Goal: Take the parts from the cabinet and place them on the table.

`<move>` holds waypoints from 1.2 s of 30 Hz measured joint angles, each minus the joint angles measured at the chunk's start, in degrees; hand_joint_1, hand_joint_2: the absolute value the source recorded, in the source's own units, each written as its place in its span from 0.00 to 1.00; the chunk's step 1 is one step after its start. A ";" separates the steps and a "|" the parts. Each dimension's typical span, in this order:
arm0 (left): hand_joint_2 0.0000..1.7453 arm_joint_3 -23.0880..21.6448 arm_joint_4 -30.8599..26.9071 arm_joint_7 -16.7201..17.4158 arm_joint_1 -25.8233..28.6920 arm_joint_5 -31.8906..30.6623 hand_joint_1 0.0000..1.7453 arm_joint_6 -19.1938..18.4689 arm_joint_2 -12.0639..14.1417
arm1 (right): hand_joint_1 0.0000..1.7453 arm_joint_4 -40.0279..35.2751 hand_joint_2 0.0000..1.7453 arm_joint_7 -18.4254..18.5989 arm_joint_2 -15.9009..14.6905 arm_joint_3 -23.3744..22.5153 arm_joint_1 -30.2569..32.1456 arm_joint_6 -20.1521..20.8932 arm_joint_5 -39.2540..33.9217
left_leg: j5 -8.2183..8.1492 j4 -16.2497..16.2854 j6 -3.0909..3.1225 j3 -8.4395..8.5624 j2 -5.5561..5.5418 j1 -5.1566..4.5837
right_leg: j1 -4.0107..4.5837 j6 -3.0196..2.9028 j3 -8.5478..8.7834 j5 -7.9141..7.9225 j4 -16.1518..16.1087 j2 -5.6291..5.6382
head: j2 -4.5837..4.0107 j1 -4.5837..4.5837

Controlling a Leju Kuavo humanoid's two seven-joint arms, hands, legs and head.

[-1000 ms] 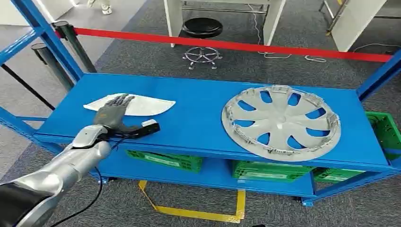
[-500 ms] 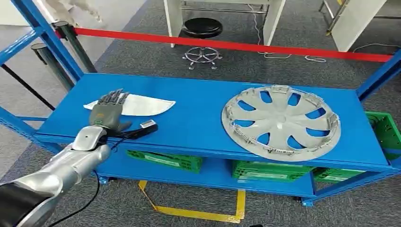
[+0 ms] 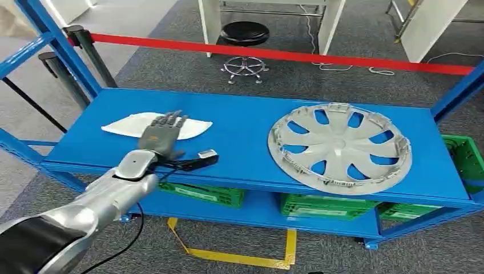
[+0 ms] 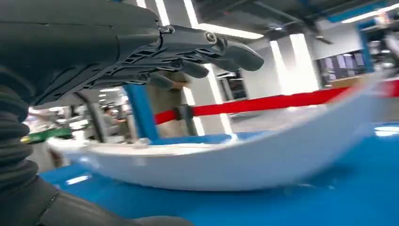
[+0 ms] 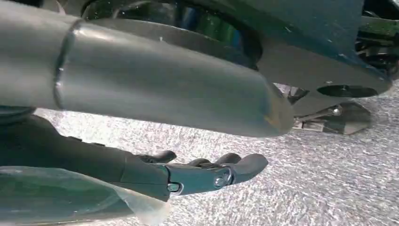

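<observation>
A flat white curved part point(image 3: 153, 126) lies on the left of the blue shelf top point(image 3: 240, 134). My left hand point(image 3: 161, 136) hovers over the part's right end, fingers stretched out and spread, holding nothing. In the left wrist view the white part point(image 4: 244, 157) sits just beyond and below the fingers point(image 4: 207, 54), with a gap between them. A grey wheel cover point(image 3: 339, 147) lies flat on the right half of the shelf. My right hand point(image 5: 197, 174) hangs over grey carpet with its fingers out straight and nothing in it.
Green crates point(image 3: 200, 193) sit on the lower shelf, and another green crate point(image 3: 465, 157) is at the far right. Blue uprights point(image 3: 51, 40) frame the rack. A red barrier tape point(image 3: 285, 56), a black stool point(image 3: 244, 34) and a white table leg point(image 3: 209, 23) stand behind.
My left hand has moved right along the shelf, from the white part's left portion to its right end. The wheel cover and white part have stayed put.
</observation>
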 joint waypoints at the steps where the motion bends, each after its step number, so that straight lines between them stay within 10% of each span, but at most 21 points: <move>1: 1.00 -0.22 0.07 0.17 -0.18 -0.37 0.00 -0.33 -0.33 | 0.00 0.00 0.00 0.15 0.00 -0.07 0.07 0.00 0.11 | 0.00 0.00 0.00 0.00 0.02 0.00 | 0.00 0.00 0.00 0.00 0.00 0.06 | 0.00 0.00; 23: 1.00 -5.16 1.68 4.98 -3.69 -6.86 0.00 -12.57 -1.27 | 0.00 0.00 0.00 -2.01 -0.17 -1.51 0.74 0.90 0.90 | 0.00 0.00 0.00 0.00 0.02 0.01 | 0.01 0.00 0.00 0.00 0.00 0.04 | 0.00 0.00; 36: 1.00 -5.53 2.27 10.92 -4.07 -8.83 0.00 -11.17 2.31 | 0.00 0.00 0.00 -0.02 -0.20 -1.73 0.75 0.76 2.99 | 0.00 -0.02 -0.01 -0.03 0.01 0.04 | 0.03 -0.01 0.00 -0.01 0.03 0.01 | 0.00 0.00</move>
